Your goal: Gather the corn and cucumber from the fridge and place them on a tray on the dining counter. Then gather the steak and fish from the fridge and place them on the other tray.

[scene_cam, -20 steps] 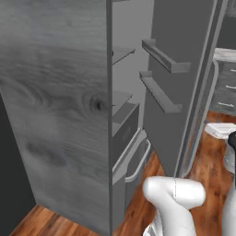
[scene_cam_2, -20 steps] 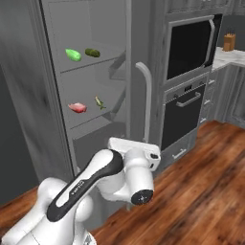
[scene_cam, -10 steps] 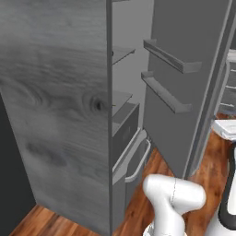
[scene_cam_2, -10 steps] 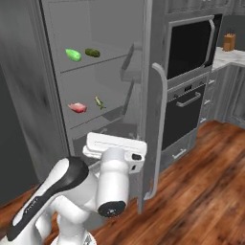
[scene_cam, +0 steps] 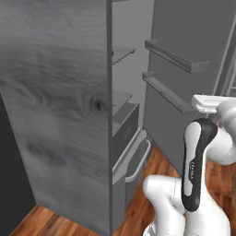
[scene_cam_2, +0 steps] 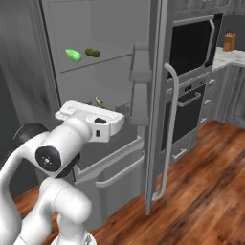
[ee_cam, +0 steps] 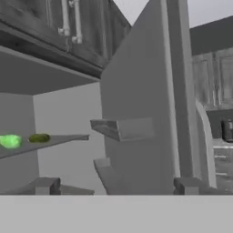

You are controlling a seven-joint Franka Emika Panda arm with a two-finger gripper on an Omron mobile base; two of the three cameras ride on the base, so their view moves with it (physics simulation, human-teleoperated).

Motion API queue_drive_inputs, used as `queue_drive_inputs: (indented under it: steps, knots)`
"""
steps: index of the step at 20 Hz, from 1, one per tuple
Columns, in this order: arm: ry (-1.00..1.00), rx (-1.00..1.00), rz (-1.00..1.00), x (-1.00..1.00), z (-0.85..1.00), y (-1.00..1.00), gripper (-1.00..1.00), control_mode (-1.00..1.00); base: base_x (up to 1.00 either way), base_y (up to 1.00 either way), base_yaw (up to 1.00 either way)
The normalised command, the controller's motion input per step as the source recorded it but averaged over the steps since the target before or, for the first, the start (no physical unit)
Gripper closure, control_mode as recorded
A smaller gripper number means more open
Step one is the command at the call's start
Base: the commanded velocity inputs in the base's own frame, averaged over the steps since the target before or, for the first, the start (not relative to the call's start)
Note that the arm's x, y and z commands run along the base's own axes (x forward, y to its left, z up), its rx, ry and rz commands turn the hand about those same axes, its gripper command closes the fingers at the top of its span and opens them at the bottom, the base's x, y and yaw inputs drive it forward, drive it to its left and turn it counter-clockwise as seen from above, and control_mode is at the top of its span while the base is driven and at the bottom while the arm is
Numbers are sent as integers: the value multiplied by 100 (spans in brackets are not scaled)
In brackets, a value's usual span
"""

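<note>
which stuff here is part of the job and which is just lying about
Part of the job:
- corn
- cucumber
- fridge, door open
- gripper, open and empty

Just lying about:
- oven
- knife block
- wood floor

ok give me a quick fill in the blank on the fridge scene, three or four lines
1. The fridge door stands ____.
2. The corn and the cucumber lie side by side on the same ____.
3. The brighter green of the two is the ____.
4. The tool holds ____.

Missing words: open; shelf; corn; nothing
</note>
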Motion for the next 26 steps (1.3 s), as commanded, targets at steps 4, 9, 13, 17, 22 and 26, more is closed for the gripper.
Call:
queue_drive_inputs:
  steps: [4, 9, 13, 17, 22, 26]
  knots:
    - [36, -10, -30, 33, 50, 13, -100, -100, 0, 0, 0]
    - [45, -3, -23, 33, 51, 0, -100, -100, 0, 0, 0]
    - [40, -5, -19, 29, 9, 0, -100, -100, 0, 0, 0]
    - [16, -6, -1, 9, -35, -3, -100, -100, 0, 0, 0]
    - [14, -12, 3, 47, -9, -3, -100, -100, 0, 0, 0]
    - [1, -17, 15, 50, -18, -4, -100, -100, 0, 0, 0]
